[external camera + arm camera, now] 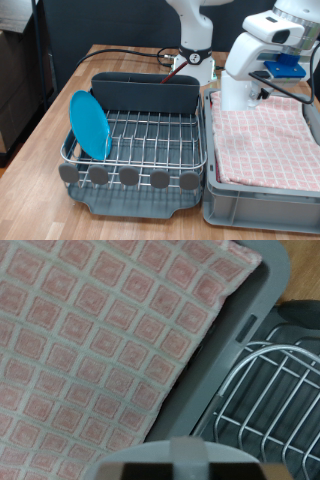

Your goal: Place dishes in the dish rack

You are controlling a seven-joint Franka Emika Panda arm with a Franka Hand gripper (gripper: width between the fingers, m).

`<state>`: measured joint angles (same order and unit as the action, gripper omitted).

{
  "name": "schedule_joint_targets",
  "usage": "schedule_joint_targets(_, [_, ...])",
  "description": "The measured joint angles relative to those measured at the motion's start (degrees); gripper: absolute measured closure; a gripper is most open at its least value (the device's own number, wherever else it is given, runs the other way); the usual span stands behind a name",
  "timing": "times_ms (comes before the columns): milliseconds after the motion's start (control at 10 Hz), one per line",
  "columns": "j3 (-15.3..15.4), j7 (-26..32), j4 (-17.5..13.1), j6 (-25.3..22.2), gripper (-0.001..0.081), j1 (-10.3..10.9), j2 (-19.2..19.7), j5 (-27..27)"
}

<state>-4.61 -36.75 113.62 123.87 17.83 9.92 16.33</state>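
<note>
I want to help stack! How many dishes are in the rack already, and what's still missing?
Done: the light-blue plate stands upright in the dish rack. In hand: the white mug is in the pincer, which hangs over the pink checked cloth. Left: the mug, which isn't in the rack yet.

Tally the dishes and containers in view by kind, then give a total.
Light-blue plate, standing in the rack: 1
White mug, in the pincer: 1
Wire dish rack: 1
Dark grey caddy: 1
Grey crate with pink checked cloth: 1
Total: 5
</note>
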Motion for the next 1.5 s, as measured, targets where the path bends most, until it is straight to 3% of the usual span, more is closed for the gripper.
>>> schedule_joint_targets(200, [-0.73, 1.32, -3.77, 0.28, 0.0734, -1.12, 2.84, -2.31])
schedule_joint_targets(900, [-2.92, -3.84, -4.45, 1.04, 0.0734, -1.11, 3.26, -2.44])
schedule_joint_targets(1500, [-4.59, -0.61, -12.11, 0.37, 0.0734, -2.53, 9.26, -5.23])
